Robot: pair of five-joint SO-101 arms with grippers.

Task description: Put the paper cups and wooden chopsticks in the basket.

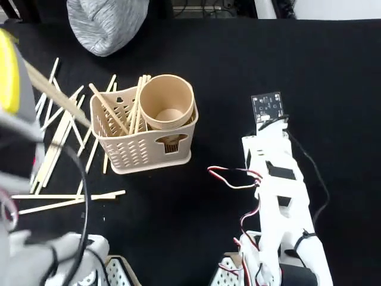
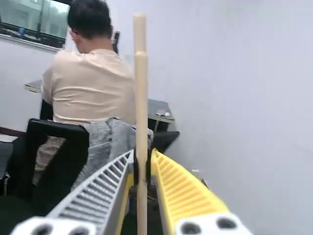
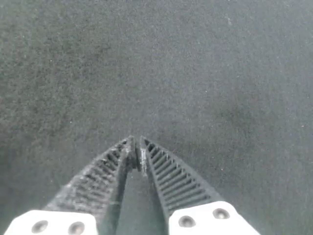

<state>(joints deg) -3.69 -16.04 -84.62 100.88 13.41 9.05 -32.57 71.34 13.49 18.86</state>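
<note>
A beige basket (image 1: 143,152) stands left of the table's centre. Stacked paper cups (image 1: 166,104) sit upright in its right half, and several wooden chopsticks (image 1: 113,110) lean in its left half. More chopsticks (image 1: 59,140) lie scattered on the black table to the basket's left. My left gripper (image 2: 142,159) is lifted high at the table's left edge, shut on two wooden chopsticks (image 2: 141,93) that poke out past its fingertips; from above, those chopsticks slant toward the basket. My right gripper (image 3: 135,144) is shut on nothing, low over bare black cloth right of the basket.
A grey bundle of cloth (image 1: 107,24) lies at the table's far edge behind the basket. Red and white wires (image 1: 235,176) loop out from the right arm (image 1: 277,190) toward the basket. Two chopsticks (image 1: 65,199) lie crosswise near the front left.
</note>
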